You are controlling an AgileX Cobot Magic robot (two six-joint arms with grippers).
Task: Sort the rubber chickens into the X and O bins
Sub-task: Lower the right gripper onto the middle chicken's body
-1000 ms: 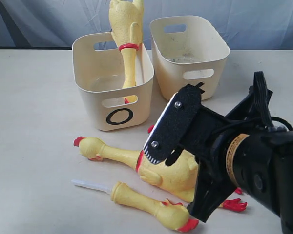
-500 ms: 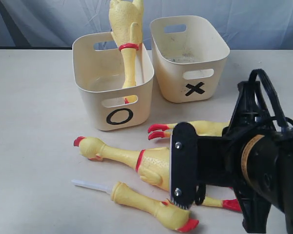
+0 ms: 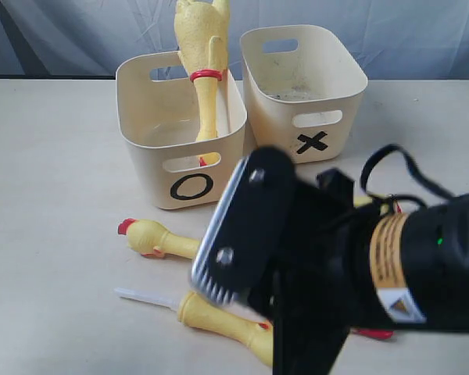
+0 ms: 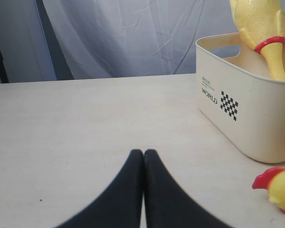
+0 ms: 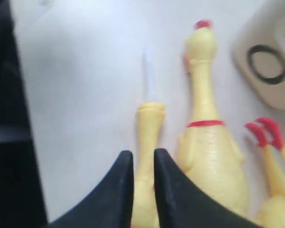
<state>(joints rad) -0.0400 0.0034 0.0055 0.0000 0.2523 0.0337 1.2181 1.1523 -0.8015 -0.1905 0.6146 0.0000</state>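
Evidently mid-pick: the right gripper (image 5: 143, 154), jaws narrow and empty, hovers over the small yellow white-tubed rubber chicken (image 5: 149, 118); next, widen and descend.

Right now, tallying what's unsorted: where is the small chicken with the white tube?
Exterior view: the small chicken lies on the table, lower left of centre, beside the larger chicken, nearer the camera.

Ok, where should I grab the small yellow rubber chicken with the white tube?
Likely the small yellow rubber chicken mid-body, from straight above, jaws across its width: it lies flat and narrow, and its white tube looks too thin.
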